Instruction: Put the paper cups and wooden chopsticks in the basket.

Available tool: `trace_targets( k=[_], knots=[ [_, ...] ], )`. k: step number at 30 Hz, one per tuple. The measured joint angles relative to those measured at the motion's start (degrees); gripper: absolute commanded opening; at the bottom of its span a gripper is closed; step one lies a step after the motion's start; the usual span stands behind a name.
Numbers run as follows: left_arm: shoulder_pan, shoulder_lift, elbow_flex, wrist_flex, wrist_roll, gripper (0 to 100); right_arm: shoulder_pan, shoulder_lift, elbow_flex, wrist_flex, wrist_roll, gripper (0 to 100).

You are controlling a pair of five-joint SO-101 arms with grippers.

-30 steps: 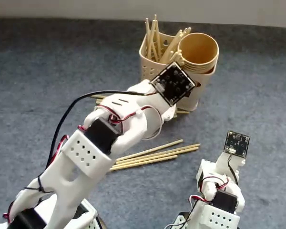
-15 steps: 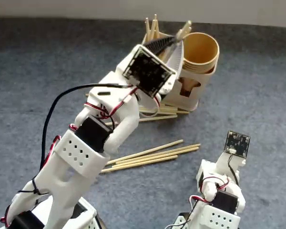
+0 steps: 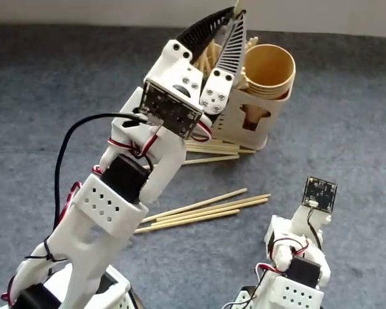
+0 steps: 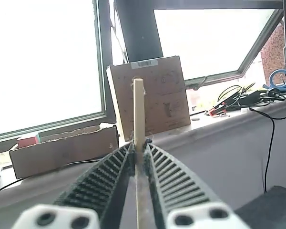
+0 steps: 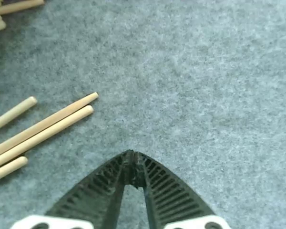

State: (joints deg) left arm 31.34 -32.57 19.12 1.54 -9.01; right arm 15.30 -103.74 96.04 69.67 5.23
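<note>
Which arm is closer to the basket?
Left. The left end effector is above the basket, shut on a chopstick; the right end effector is low over the carpet beside loose chopsticks, well away.

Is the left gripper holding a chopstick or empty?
Holding one. The left gripper is shut on a chopstick, which sticks out past its tips in the left wrist view.

The grey, felt-like counter (image 3: pixel 45 96) carries the basket (image 3: pixel 273 125) upright near its far edge. A few chopsticks (image 3: pixel 212 149) lie flat at the basket's foot. A second bunch (image 3: pixel 206 207) lies side by side around the middle.
</note>
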Motion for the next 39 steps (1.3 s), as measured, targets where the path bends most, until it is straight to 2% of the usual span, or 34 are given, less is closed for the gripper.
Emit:
trace_targets(
  k=[16,19,23,26,31,39],
  knots=[
    [-6.4,16.4,-1.9,-0.6,0.0,1,0.0,0.0,0.0,0.0,0.0,0.5],
    [-6.0,16.4,-2.0,0.7,0.0,6,0.0,0.0,0.0,0.0,0.0,0.5],
    [-6.3,16.4,-2.1,5.5,1.1,11,0.0,0.0,0.0,0.0,0.0,0.5],
    [-6.5,16.4,-3.5,10.0,6.0,13,0.0,0.0,0.0,0.0,0.0,0.5],
    [-8.4,16.4,-10.1,22.9,9.6,13,0.0,0.0,0.0,0.0,0.0,0.5],
    [-8.2,16.4,-16.8,40.0,10.0,12,0.0,0.0,0.0,0.0,0.0,0.5]
  ],
)
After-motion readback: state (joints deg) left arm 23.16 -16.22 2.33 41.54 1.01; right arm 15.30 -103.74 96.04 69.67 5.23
